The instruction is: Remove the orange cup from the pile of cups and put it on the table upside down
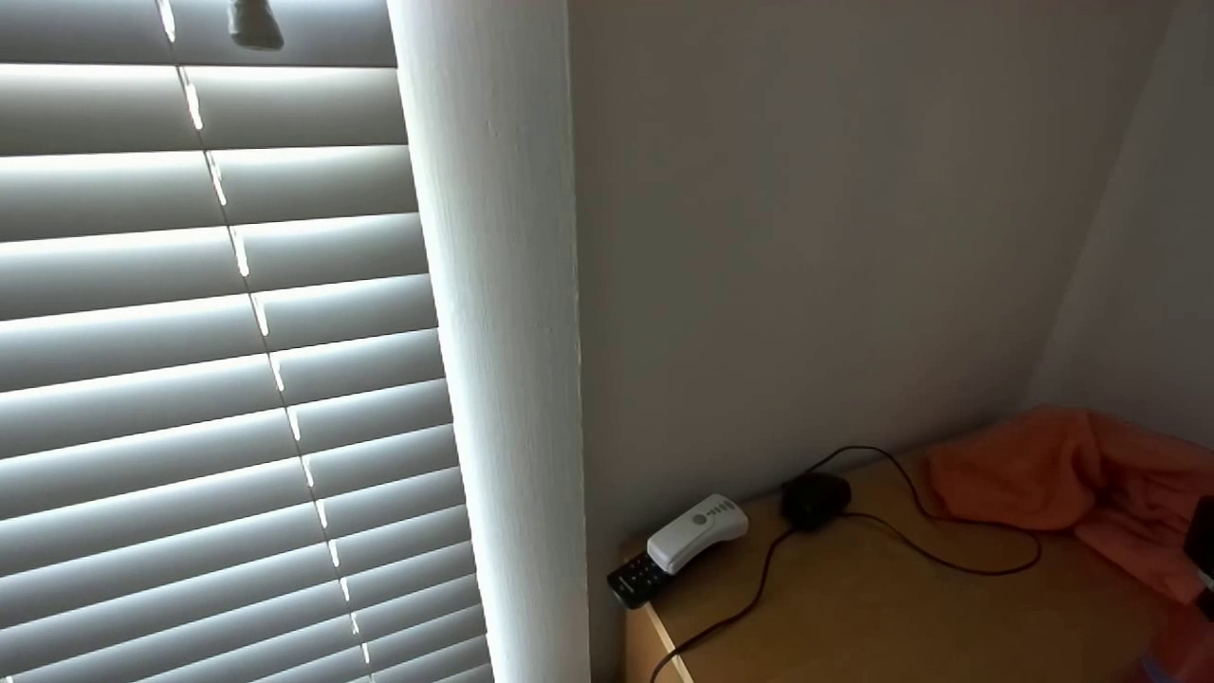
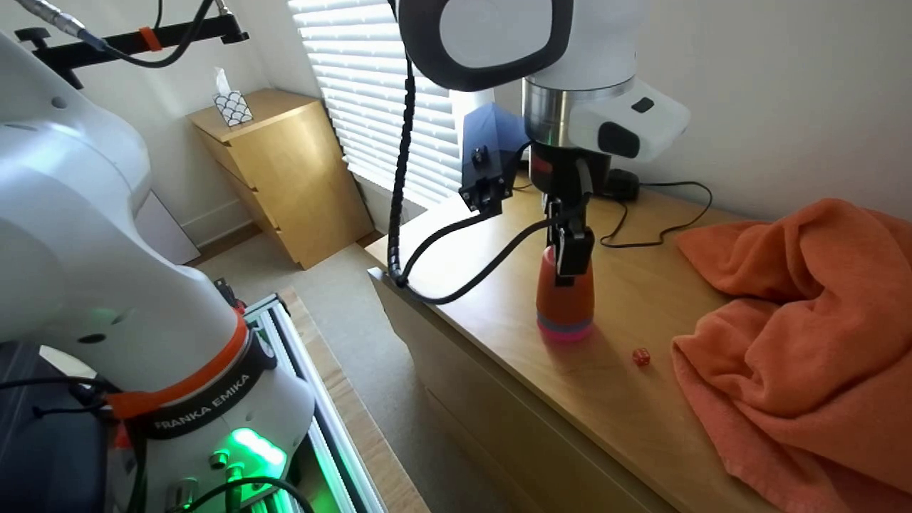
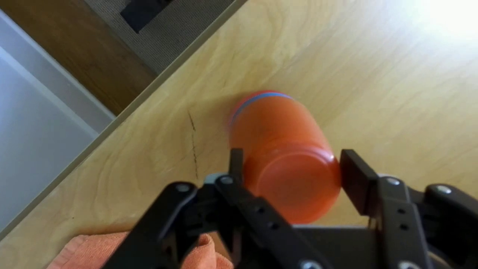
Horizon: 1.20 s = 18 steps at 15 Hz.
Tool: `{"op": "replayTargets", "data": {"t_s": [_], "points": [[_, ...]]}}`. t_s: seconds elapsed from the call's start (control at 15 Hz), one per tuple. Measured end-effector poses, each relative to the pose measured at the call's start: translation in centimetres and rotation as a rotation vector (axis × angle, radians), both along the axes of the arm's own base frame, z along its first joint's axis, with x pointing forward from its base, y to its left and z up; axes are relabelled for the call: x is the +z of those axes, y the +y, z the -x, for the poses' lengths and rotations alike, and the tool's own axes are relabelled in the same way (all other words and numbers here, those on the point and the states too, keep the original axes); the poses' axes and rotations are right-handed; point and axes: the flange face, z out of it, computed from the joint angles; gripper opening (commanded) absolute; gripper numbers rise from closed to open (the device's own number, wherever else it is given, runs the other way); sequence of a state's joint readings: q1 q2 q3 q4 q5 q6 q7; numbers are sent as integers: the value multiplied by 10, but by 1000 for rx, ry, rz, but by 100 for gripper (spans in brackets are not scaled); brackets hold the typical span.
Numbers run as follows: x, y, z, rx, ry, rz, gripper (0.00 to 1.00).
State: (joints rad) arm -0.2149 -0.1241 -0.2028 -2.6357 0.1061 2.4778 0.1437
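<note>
The glossy orange tapered plastic cup (image 3: pixel 287 166) stands directly below the wrist and between the two black, blocky fingers (image 3: pixel 355 179) of the pincer (image 3: pixel 291 160), base up, its upright long axis in line with the pincer's downward reach, so the coming move seems to call for a straight pull along that axis. The pincer looks closed in against both sides of the cup near its base, apparently gripping it, while farther below, the pile's blue and pink rims (image 2: pixel 564 327) rest on the light-brown wooden surface (image 2: pixel 634 299).
</note>
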Motion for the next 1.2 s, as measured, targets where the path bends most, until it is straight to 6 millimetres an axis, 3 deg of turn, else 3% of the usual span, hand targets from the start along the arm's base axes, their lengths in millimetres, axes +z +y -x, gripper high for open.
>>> {"op": "replayTargets", "data": {"t_s": [0.6,1.2], "points": [[5,-5,-23,-52,0,81,40],[7,5,-27,-44,28,82,40]]}}
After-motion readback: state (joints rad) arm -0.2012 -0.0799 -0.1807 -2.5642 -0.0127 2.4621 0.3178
